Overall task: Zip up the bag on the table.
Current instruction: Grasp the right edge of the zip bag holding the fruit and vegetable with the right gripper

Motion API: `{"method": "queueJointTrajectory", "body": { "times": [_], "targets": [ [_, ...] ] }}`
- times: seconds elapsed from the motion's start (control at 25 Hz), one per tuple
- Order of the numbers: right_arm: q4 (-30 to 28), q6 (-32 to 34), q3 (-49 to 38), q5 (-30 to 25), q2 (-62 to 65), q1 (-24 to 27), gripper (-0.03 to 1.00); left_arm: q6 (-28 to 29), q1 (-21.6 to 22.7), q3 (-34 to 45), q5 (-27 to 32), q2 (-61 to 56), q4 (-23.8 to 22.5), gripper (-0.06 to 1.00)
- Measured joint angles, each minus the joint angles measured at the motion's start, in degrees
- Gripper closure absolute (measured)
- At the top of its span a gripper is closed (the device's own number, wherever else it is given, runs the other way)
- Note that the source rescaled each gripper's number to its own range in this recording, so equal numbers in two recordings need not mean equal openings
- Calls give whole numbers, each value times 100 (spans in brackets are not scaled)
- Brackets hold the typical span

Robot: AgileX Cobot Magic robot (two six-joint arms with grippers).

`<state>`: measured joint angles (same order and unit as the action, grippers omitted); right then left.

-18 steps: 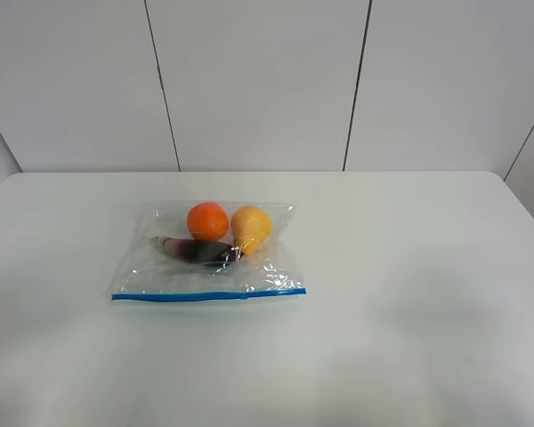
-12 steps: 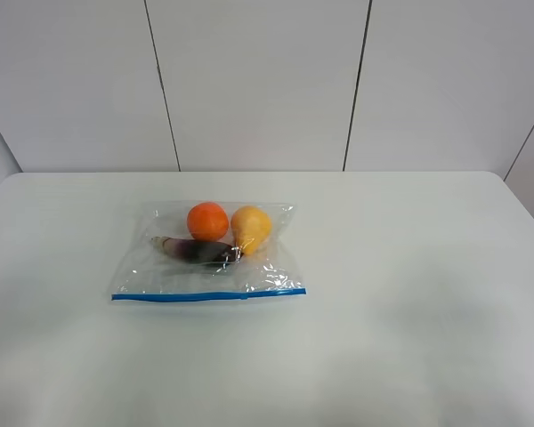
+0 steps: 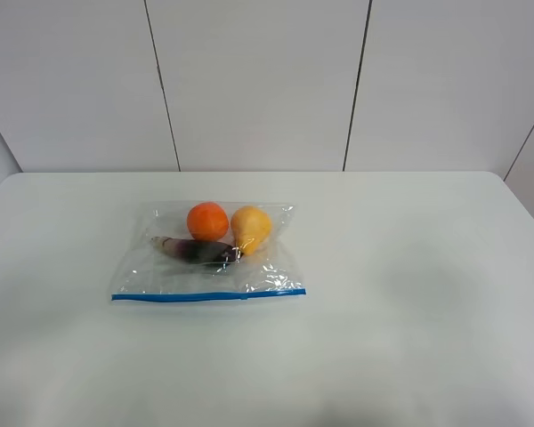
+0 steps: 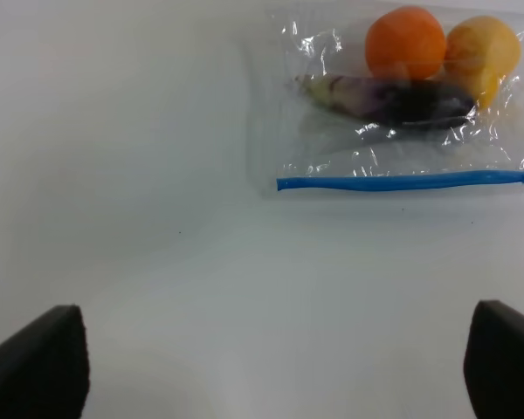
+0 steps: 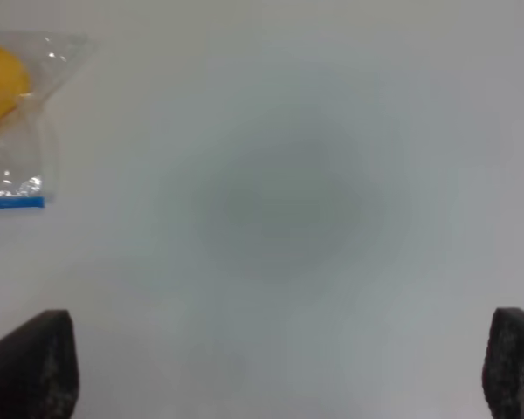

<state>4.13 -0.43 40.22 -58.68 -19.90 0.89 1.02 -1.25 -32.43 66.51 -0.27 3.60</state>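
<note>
The clear plastic bag (image 3: 173, 267) lies flat on the white table (image 3: 409, 294), left of centre. Its blue zip strip (image 3: 209, 295) runs along the near edge. An orange (image 3: 207, 221), a yellow pear (image 3: 250, 228) and a dark purple vegetable (image 3: 196, 250) show through it. No arm shows in the exterior high view. In the left wrist view the bag (image 4: 332, 144) lies ahead of my left gripper (image 4: 279, 367), whose fingers (image 4: 35, 362) stand wide apart and empty. In the right wrist view only the bag's corner (image 5: 48, 113) shows, off to the side of my open, empty right gripper (image 5: 279, 367).
A white panelled wall (image 3: 258, 84) stands behind the table's far edge. The table's rounded corners show at the back left and back right.
</note>
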Motion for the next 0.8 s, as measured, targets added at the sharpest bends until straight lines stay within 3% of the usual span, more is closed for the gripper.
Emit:
{"method": "queueJointTrajectory", "body": {
  "times": [0.16, 0.32, 0.8],
  "targets": [
    [419, -76, 657, 49, -1510, 0, -3, 0, 0, 0, 0, 0, 0, -4],
    [1062, -556, 1003, 139, -3019, 0, -3, 0, 0, 0, 0, 0, 0, -4],
    [3979, -3271, 1511, 612, -7067, 0, -3, 0, 0, 0, 0, 0, 0, -4]
  ]
}}
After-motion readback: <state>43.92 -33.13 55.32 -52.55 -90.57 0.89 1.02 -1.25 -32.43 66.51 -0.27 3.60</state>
